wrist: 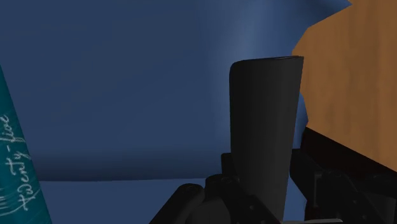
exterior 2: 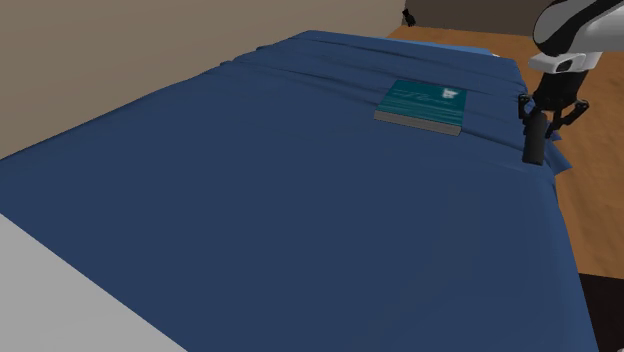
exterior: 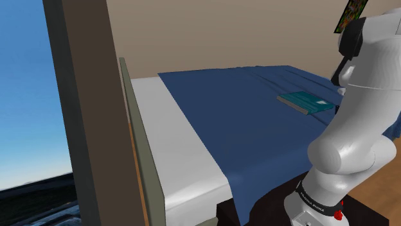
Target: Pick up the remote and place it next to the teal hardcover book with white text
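A teal hardcover book [exterior 2: 424, 103] with white lettering lies flat on the blue blanket [exterior 2: 250, 210], near the bed's far right edge. The book [exterior: 307, 102] also shows in the shoulder view, just left of the white arm [exterior: 356, 141]. My gripper [exterior 2: 545, 115] hovers over the blanket's edge, to the right of the book in the second exterior view, shut on a black remote [exterior 2: 535, 140] that hangs down from it. In the wrist view the remote [wrist: 264, 127] stands clasped in my gripper [wrist: 264, 175], with the book's cover [wrist: 16, 175] off to one side.
Wooden floor [exterior 2: 595, 200] lies beyond the bed's edge under the gripper. A white sheet [exterior: 186, 147] covers the bed's near end. A grey-green headboard [exterior: 138, 135] and a brown post [exterior: 83, 96] stand at the shoulder view's left.
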Robot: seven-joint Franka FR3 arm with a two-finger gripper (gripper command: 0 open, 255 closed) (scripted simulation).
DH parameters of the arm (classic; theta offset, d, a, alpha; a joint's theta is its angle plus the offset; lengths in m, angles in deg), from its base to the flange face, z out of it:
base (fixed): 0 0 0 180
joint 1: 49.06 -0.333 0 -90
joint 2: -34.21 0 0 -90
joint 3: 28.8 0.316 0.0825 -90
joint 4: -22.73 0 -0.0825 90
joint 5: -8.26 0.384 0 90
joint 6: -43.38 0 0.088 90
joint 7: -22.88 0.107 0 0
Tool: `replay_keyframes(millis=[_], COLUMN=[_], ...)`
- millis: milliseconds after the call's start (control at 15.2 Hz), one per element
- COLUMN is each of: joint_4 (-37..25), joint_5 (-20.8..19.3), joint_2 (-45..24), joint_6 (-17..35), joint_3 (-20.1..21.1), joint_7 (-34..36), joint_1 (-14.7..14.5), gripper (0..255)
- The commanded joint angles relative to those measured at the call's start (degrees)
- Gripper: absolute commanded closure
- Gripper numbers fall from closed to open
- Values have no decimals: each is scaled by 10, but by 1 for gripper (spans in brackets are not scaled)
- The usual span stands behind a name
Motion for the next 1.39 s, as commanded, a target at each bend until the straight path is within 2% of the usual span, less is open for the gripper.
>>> replay_keyframes(millis=[0, 594, 660, 990, 1188, 1320], joint_4=[7, 10, 10, 10, -13, -20], joint_5=[15, 25, 24, 25, -28, -42], joint_2=[-13, -22, -21, -22, 26, 39], joint_6=[14, 22, 22, 22, -28, -42], joint_3=[8, 14, 13, 14, -15, -19], joint_7=[-9, -16, -15, -16, 21, 31], joint_1=[7, 13, 12, 13, -19, -25], gripper=[255, 255, 0, 0, 0, 0])
